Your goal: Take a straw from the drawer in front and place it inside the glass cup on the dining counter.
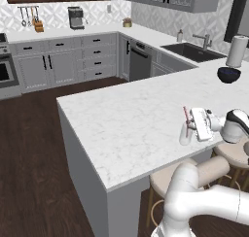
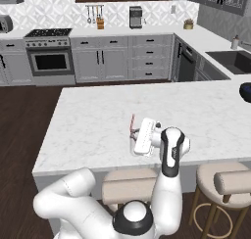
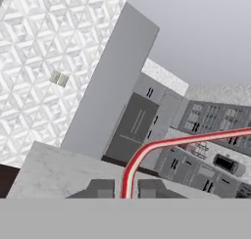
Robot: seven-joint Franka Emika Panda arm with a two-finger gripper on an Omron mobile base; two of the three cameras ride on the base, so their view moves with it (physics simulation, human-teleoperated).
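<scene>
My gripper (image 1: 188,126) hovers sideways over the near edge of the white marble dining counter (image 1: 126,119), shut on the thin pink-red straw (image 1: 185,115). The straw stands upright, and its lower end reaches down into the small translucent glass cup (image 1: 184,136) right beside the fingers. From the right base the straw (image 2: 132,122) rises above the cup (image 2: 132,146) next to the gripper (image 2: 135,135). In the hand view the straw (image 3: 128,177) runs up between the two dark fingertips (image 3: 100,188) of the gripper (image 3: 126,190) and bends to the right. The drawer is out of view.
A dark blue bowl (image 1: 228,75) and a white paper-towel roll (image 1: 237,51) stand at the counter's far right. A sink (image 1: 194,51) lies behind them. Two round stools (image 2: 122,184) (image 2: 228,181) sit under the counter's near edge beside the arm.
</scene>
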